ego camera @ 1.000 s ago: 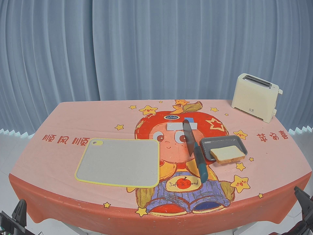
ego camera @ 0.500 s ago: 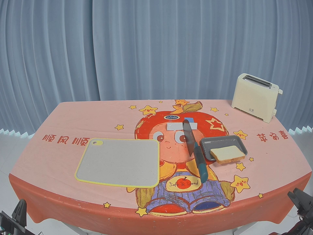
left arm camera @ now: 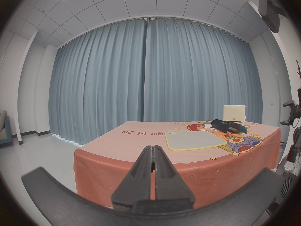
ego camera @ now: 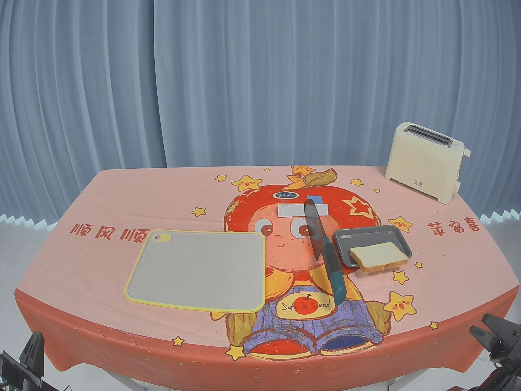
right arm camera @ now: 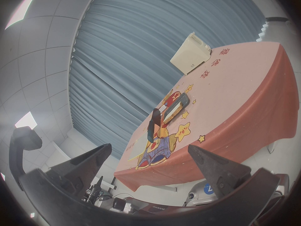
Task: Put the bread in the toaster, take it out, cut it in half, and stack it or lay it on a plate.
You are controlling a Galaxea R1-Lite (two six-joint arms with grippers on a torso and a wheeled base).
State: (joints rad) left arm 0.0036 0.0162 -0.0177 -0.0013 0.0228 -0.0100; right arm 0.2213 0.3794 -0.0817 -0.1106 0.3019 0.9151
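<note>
Right claw is gaping wide, left claw pinching closed; beyond the right one, soft pale square bread slice is lying flat.

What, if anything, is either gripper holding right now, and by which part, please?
Nothing is held: the left gripper is shut, the right gripper open, both empty; the bread slice lies on the tray.

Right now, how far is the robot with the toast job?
Nothing looks done: the bread lies whole on the gray tray, apart from the toaster. In hand: nothing; the right gripper is open off the table's near right corner, the left gripper shut. Left: toasting, cutting on the cutting board with the knife, plating.
</note>
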